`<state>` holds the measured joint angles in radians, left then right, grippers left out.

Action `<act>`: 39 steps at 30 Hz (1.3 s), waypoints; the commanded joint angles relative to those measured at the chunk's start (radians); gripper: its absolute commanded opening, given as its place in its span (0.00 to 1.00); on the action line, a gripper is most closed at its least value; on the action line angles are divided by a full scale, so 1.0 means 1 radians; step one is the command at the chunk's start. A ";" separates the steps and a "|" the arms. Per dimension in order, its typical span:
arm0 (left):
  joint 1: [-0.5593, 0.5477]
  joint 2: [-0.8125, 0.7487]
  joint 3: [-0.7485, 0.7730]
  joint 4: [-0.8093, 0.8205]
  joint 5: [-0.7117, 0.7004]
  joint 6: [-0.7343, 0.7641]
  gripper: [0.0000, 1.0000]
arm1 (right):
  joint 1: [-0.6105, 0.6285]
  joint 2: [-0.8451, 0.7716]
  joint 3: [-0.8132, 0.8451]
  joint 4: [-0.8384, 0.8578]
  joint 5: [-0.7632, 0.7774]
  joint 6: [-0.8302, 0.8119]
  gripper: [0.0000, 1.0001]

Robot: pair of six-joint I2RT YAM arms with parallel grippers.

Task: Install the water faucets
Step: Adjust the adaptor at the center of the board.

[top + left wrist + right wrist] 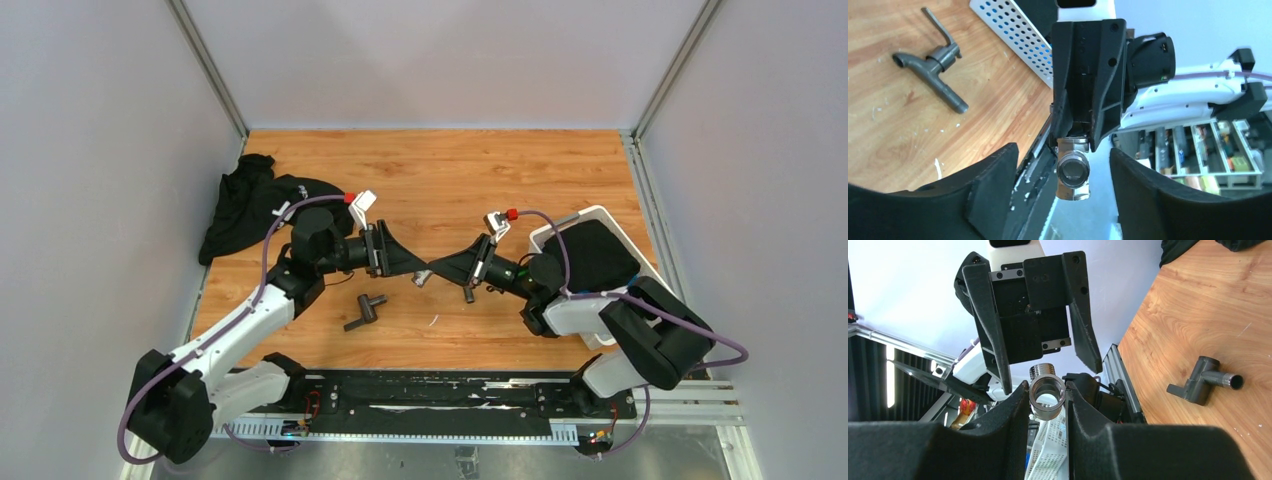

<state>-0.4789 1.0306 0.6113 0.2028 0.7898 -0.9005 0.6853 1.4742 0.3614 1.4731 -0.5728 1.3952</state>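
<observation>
Lever faucet [933, 62] lies flat on the table [450, 180], near the perforated wall of the white basket [592, 212], on the side of the basket that faces my left arm. Farther out from the basket on that same side I see the T-shaped faucet piece [1204, 382]. It also lies on the wood, well apart from the lever faucet.

Roughly between those two and raised off the table, my right tool [1047, 390] is clenched on a silver threaded fitting [1047, 401]. One finger presses each flank, and a threaded stub points at my left tool [1062, 160].

The left tool is released, fingers spread wide, facing the right tool tip to tip. From the left wrist the fitting shows in the gap between those fingers, touching neither.

A black cloth [590, 255] sits inside the basket. A black garment [240, 205] lies heaped on the table, well away from the basket, beyond the left arm.
</observation>
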 commanded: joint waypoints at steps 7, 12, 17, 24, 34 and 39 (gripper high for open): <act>0.013 -0.003 -0.042 0.064 -0.091 -0.063 0.92 | 0.009 -0.064 -0.023 -0.074 0.131 -0.015 0.00; 0.011 -0.109 -0.118 0.074 -0.246 -0.065 0.94 | 0.009 -0.081 -0.042 -0.121 0.226 0.010 0.00; -0.003 -0.270 -0.198 0.083 -0.379 -0.058 0.95 | 0.013 -0.118 -0.011 -0.230 0.280 0.012 0.00; -0.076 -0.376 -0.292 0.174 -0.579 -0.073 0.94 | 0.031 -0.165 0.034 -0.354 0.347 0.000 0.00; -0.079 -0.209 -0.273 0.341 -0.450 -0.136 0.98 | 0.053 -0.124 0.080 -0.352 0.346 0.028 0.00; -0.082 -0.148 -0.284 0.434 -0.444 -0.183 0.98 | 0.063 -0.087 0.091 -0.317 0.342 0.052 0.00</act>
<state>-0.5533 0.8558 0.3252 0.4957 0.3256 -1.0348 0.7288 1.3636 0.4175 1.1053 -0.2504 1.4174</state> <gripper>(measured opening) 0.982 0.265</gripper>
